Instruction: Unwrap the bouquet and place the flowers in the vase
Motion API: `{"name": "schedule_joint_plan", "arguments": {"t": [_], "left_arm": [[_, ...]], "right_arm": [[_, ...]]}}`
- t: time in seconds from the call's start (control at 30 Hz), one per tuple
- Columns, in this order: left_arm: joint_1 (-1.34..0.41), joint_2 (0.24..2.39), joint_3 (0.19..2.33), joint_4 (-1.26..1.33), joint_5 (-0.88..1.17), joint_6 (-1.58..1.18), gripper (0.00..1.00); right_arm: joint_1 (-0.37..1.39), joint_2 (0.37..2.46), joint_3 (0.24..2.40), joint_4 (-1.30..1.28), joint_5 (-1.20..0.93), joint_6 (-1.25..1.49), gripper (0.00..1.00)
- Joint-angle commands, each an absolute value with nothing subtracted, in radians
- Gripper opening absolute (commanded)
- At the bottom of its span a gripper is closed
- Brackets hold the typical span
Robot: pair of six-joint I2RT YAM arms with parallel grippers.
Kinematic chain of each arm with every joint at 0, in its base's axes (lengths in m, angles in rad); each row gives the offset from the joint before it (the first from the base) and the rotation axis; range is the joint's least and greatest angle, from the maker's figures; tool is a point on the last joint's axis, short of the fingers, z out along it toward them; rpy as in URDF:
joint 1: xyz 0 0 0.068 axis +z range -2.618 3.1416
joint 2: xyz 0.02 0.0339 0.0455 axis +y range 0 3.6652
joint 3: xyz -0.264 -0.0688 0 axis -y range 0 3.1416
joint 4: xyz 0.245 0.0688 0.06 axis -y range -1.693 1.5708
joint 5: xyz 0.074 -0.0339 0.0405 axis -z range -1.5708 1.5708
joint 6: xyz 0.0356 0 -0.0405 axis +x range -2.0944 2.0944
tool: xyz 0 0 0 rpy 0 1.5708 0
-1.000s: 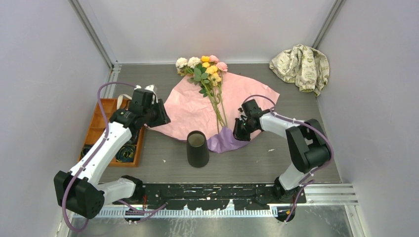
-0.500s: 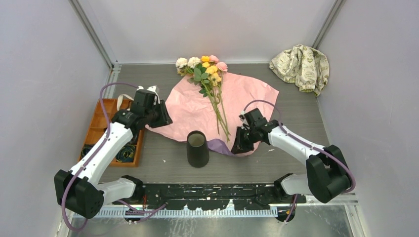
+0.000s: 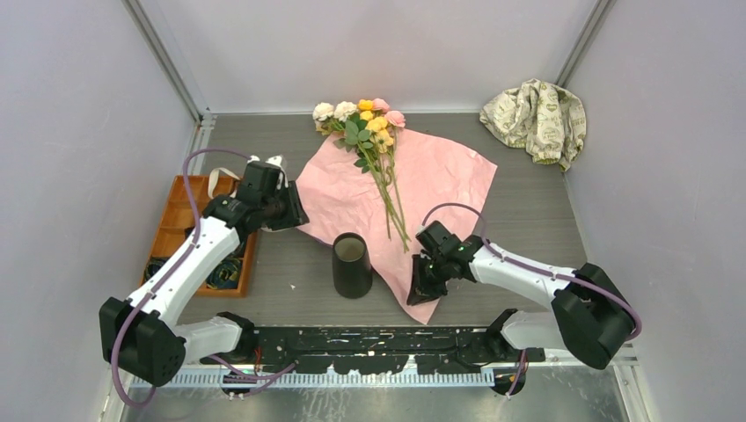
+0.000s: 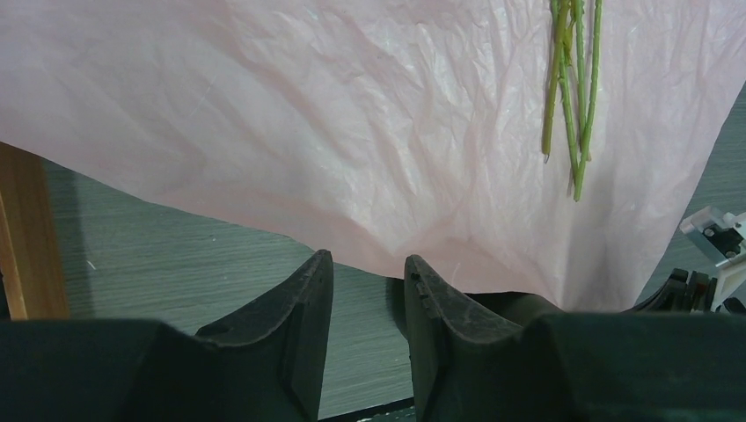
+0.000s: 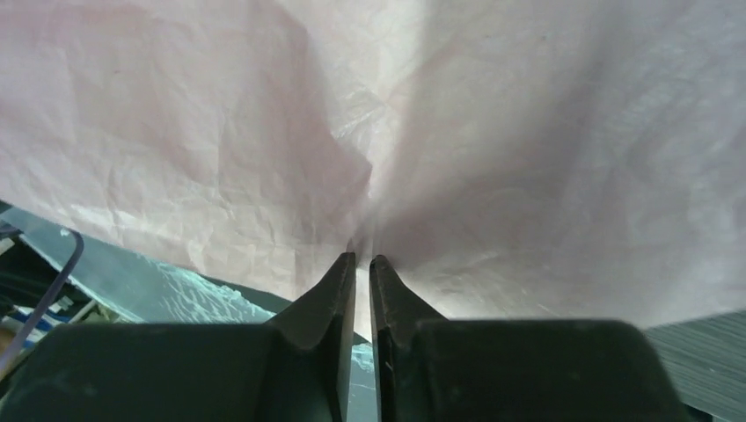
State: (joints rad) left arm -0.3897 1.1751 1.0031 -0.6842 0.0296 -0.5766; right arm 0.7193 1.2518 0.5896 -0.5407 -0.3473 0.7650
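The bouquet lies unwrapped: its wrapping paper [image 3: 440, 176] is spread pink side up on the table. The flowers [image 3: 376, 130] rest on it, blooms at the back, green stems [image 3: 393, 207] pointing to the front. The black vase [image 3: 352, 264] stands upright just in front of the paper. My right gripper [image 3: 420, 286] is right of the vase, jaws a sliver apart with the paper's near corner [image 5: 264, 114] just released under their tips [image 5: 363, 258]. My left gripper [image 3: 290, 211] is open at the paper's left edge [image 4: 352, 132], nothing between its fingers [image 4: 368, 257]. Stem ends [image 4: 572, 97] show beyond.
An orange tray [image 3: 176, 215] with black coiled rolls [image 3: 224, 272] sits at the left, under my left arm. A crumpled beige patterned cloth [image 3: 537, 114] lies in the back right corner. Grey walls close in both sides and the back.
My right gripper has drawn the paper's near corner toward the front, flattening the folded purple flap so pink shows. My left gripper has edged slightly right.
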Motion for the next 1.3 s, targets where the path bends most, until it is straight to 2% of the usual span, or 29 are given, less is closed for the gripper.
{"name": "schedule_joint_plan", "arguments": {"t": [0.0, 0.1, 0.23, 0.3, 0.5, 0.6, 0.73, 0.93, 1.1, 1.27], "left_arm": [[-0.396, 1.172, 1.003, -0.638, 0.043, -0.584, 0.37], [-0.396, 1.165, 1.005, -0.650, 0.038, -0.579, 0.37], [-0.396, 1.147, 1.005, -0.657, 0.026, -0.576, 0.37], [-0.396, 1.146, 1.011, -0.658, 0.026, -0.576, 0.37], [-0.396, 1.146, 1.084, -0.734, 0.008, -0.570, 0.37], [-0.396, 1.130, 1.118, -0.747, -0.034, -0.557, 0.39], [-0.396, 1.140, 1.165, -0.761, -0.048, -0.537, 0.43], [-0.396, 1.179, 1.211, -0.785, -0.069, -0.512, 0.43], [-0.396, 1.187, 1.220, -0.790, -0.102, -0.487, 0.43], [-0.396, 1.202, 1.204, -0.786, -0.114, -0.482, 0.42]], "right_arm": [[0.723, 1.230, 0.667, -0.604, -0.227, 0.792, 0.19], [0.723, 1.204, 0.810, -0.750, -0.105, 0.744, 0.27], [0.723, 1.217, 1.061, -0.875, 0.082, 0.662, 0.45], [0.722, 1.262, 1.159, -0.893, 0.153, 0.618, 0.51], [0.693, 1.553, 1.480, -0.926, 0.314, 0.521, 0.51], [0.628, 1.715, 1.643, -0.914, 0.279, 0.494, 0.48], [0.535, 1.945, 1.890, -0.914, 0.189, 0.477, 0.38], [0.522, 2.292, 2.304, -0.984, 0.157, 0.392, 0.36], [0.521, 2.422, 2.446, -0.983, 0.142, 0.365, 0.38], [0.521, 2.445, 2.431, -0.951, 0.110, 0.365, 0.39]]}}
